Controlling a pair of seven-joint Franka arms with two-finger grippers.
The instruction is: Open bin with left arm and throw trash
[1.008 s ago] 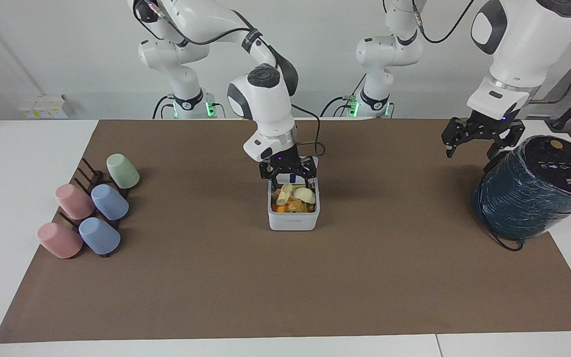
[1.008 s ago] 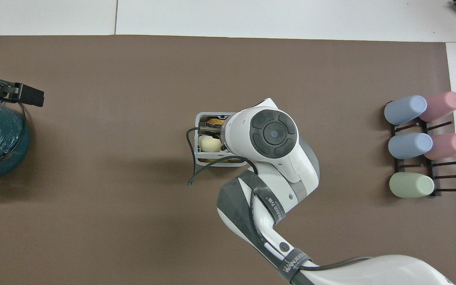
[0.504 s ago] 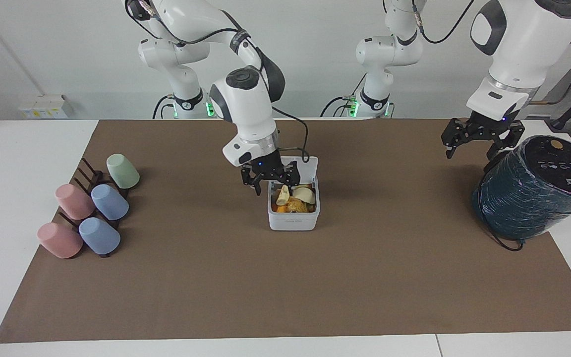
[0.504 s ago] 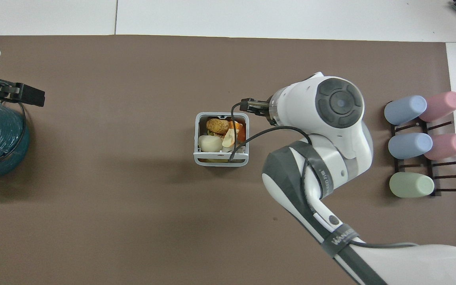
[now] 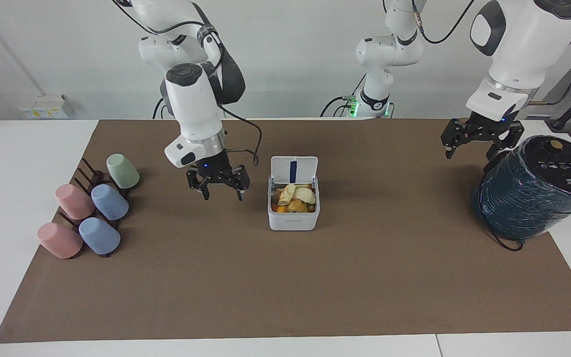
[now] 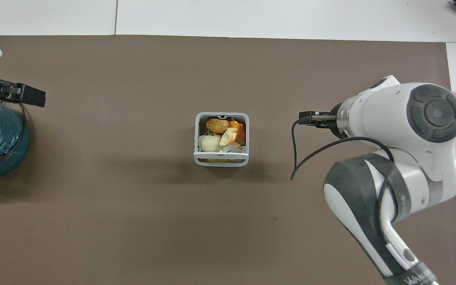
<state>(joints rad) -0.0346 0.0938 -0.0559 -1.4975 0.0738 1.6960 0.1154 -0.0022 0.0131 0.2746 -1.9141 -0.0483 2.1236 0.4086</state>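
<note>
At worktop centre, the bin (image 5: 293,214) stands with lid raised and trash (image 5: 294,197) inside; disposal appears complete. Right end effector (image 5: 219,186) hangs spread, empty, over the mat beside it. Left end effector (image 5: 481,141) waits spread near the teal cylinder (image 5: 533,193).

White wall (image 5: 67,49); white table (image 5: 18,163); brown mat (image 5: 365,277).

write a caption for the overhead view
Open bin full of food scraps; right gripper off to its side.

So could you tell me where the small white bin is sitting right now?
The bin stands at the middle of the brown mat, lid up, scraps inside, between the cup rack and the teal cylinder; the right gripper hangs beside it.
</note>
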